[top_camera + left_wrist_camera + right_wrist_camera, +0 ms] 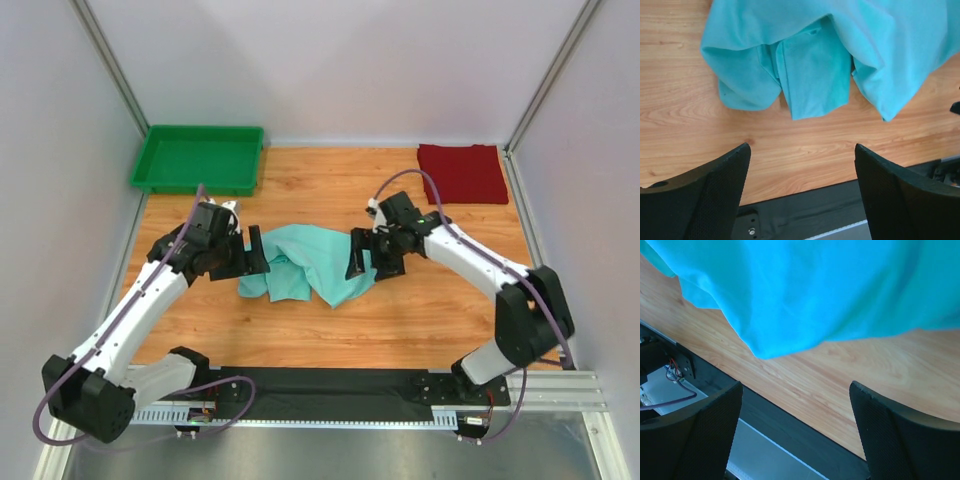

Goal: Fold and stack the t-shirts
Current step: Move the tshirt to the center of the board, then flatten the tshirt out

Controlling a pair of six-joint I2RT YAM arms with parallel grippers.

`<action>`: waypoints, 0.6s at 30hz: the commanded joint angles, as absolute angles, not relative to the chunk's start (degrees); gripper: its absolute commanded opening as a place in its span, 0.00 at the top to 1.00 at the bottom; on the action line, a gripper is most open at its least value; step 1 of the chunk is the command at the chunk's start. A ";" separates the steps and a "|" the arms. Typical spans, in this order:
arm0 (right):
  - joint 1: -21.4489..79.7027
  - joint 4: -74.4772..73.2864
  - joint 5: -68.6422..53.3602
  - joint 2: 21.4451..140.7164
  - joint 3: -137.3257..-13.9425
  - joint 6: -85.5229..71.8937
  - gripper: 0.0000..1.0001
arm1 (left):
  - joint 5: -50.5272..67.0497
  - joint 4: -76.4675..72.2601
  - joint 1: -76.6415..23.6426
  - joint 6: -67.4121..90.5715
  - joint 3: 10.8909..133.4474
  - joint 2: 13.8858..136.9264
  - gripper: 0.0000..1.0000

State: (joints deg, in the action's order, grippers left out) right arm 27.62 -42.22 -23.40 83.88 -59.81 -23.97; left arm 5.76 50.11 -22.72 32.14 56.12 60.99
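Red tee [462, 172] looks done, so we're on the crumpled teal tee [315, 262] w/ left hand [255, 255] & right hand [362, 262] both released, prob gotta grab its edges & flatten.

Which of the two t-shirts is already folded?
The dark red t-shirt at the far right corner of the table: it lies as a flat, neat rectangle. The teal t-shirt in the middle is a crumpled heap.

I'm working in a robot lab cell: plain white walls [340, 70] box in the table [400, 320] on three sides. Left arm [140, 298] and right arm [470, 262] mount on a metal rail [560, 392] at its near edge.
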 commanded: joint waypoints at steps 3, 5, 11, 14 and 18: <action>36.89 -37.35 -17.78 96.40 -71.78 -25.32 0.12 | 5.01 46.23 -18.90 27.26 56.16 72.40 0.07; 39.36 -38.49 -15.22 99.65 -72.86 -24.44 0.13 | 4.57 45.53 -17.67 24.88 56.60 77.57 0.07; 46.05 -42.97 -0.28 103.62 -74.35 -21.27 0.19 | 7.03 38.86 -11.52 23.64 56.25 88.48 0.23; 46.41 -43.42 2.63 105.20 -73.92 -20.92 0.30 | 8.52 37.09 -11.43 23.29 58.09 93.67 0.41; 46.41 -43.42 2.90 107.75 -75.23 -20.30 0.44 | 10.37 35.95 -11.34 23.82 59.76 95.62 0.65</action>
State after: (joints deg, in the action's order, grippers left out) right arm 46.70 -42.78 -1.56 106.39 -72.29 -21.71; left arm 7.92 38.85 -11.25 24.69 57.10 95.72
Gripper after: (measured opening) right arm 0.591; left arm 0.397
